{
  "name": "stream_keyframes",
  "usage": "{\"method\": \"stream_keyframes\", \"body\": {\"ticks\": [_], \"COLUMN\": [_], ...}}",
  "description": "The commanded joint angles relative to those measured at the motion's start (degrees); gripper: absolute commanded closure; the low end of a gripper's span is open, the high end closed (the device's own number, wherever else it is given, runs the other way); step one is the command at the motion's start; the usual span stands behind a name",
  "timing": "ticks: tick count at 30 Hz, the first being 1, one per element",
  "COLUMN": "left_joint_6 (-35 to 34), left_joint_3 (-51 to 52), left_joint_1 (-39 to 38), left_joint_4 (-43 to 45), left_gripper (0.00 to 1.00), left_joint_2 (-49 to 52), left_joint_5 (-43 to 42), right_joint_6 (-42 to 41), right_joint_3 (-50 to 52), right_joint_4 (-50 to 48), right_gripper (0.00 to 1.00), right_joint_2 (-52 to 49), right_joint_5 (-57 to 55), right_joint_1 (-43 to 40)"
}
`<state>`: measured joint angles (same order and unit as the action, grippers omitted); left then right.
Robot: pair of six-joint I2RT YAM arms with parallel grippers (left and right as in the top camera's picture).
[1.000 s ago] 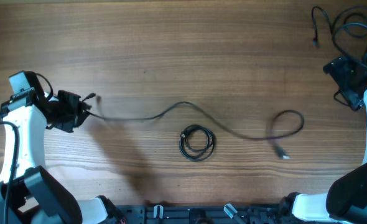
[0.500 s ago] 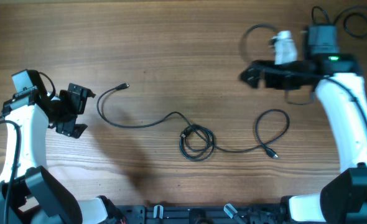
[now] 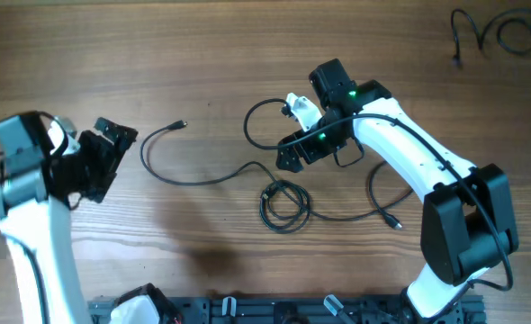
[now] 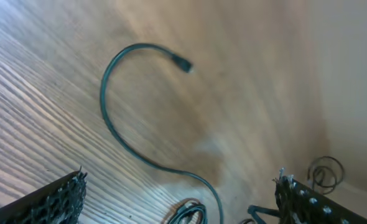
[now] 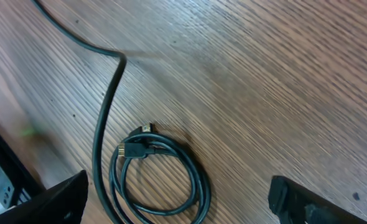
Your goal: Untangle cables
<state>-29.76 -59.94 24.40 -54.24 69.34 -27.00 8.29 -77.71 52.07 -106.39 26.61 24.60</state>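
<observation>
Light, limp and springy, the long thin black cord (image 3: 202, 180) snakes over the wooden bench (image 3: 247, 54) against the small coiled black cord (image 3: 285, 205), so it is likely best pinched near its plug end (image 3: 183, 124); left claw (image 4: 180, 183) and right claw (image 5: 178, 180) hang spread, empty.

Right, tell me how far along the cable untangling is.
Done: one cable lies apart in the far right corner. In hand: nothing; left gripper and right gripper are open and empty, the right one hovering by the coiled cable. Left: the long cable overlaps that coil, so those two need separating.
</observation>
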Motion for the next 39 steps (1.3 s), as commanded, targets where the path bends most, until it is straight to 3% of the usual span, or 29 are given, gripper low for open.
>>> {"method": "stream_keyframes", "body": {"ticks": [1, 7, 9, 12, 15, 16, 18, 21, 36, 39], "left_joint_6": [3.0, 8.7, 8.3, -0.2, -2.7, -2.7, -2.6, -2.6, -2.6, -2.6], "left_joint_3": [-0.1, -0.1, -0.1, -0.1, -0.1, -0.1, -0.1, -0.1, -0.1, -0.1], "left_joint_1": [-1.0, -11.8, -19.1, -27.0, -31.5, -32.1, -32.2, -32.2, -32.2, -32.2], "left_joint_4": [-2.9, -7.3, -8.0, -9.8, -10.2, -10.1, -10.1, -10.1, -10.1, -10.1], "left_gripper": [0.0, 0.0, 0.0, 0.0, 0.0, 0.0, 0.0, 0.0, 0.0, 0.0], "left_joint_2": [-10.3, -12.2, -11.8, -11.8, -11.5, -11.4, -11.4, -11.4, -11.4, -11.4], "left_joint_5": [-0.8, -0.7, 4.1, 18.6, 21.5, 21.6, 21.6, 21.6, 21.6, 21.6], "right_joint_6": [2.3, -1.3, -1.4, -3.0, -2.9, -2.9, -2.0, -0.3, 0.7, 0.5], "right_joint_3": [-0.2, 1.3, 1.3, 1.3, 1.3, 1.3, 1.4, 1.4, 1.4, 1.3], "right_joint_4": [-0.3, -5.1, -5.3, -5.2, -4.6, -4.4, -3.7, -2.4, -2.4, -3.0], "right_gripper": [0.07, 0.11, 0.14, 0.16, 0.15, 0.15, 0.04, 0.03, 0.07, 0.19], "right_joint_2": [-1.7, -2.1, -2.1, -2.1, -2.1, -2.1, -2.1, -2.1, -4.2, -5.4], "right_joint_5": [1.9, -1.5, -1.6, -4.8, -5.4, -5.4, -2.9, 0.4, 0.2, 0.5], "right_joint_1": [2.2, 5.8, 5.8, 5.8, 5.8, 5.8, 5.8, 5.8, 6.6, 6.7]}}
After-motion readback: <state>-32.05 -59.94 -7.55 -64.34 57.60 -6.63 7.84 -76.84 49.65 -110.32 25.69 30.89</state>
